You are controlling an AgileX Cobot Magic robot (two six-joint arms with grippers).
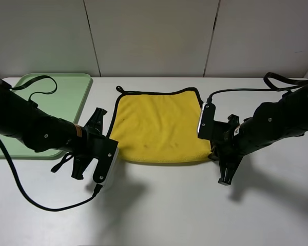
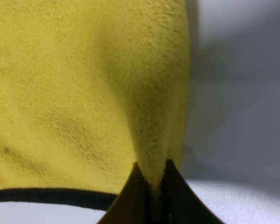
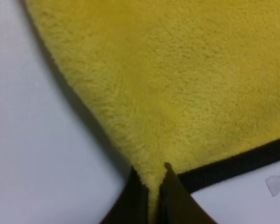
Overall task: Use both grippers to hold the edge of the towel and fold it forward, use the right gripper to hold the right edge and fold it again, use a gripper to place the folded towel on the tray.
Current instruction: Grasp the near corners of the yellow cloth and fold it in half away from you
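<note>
- White table fills your high view, with pale wall panels behind it.
- Your tray sits at ten o'clock from the towel, with a black cable looped over it.
- Your towel lies spread at the table's centre, apart from the tray.
- Your left gripper is pinched tight on the towel's seven o'clock corner, plush bunched between the jaws.
- Your right gripper is clamped likewise on the five o'clock corner.
- The edge of the towel runs just beside those jaws.
</note>
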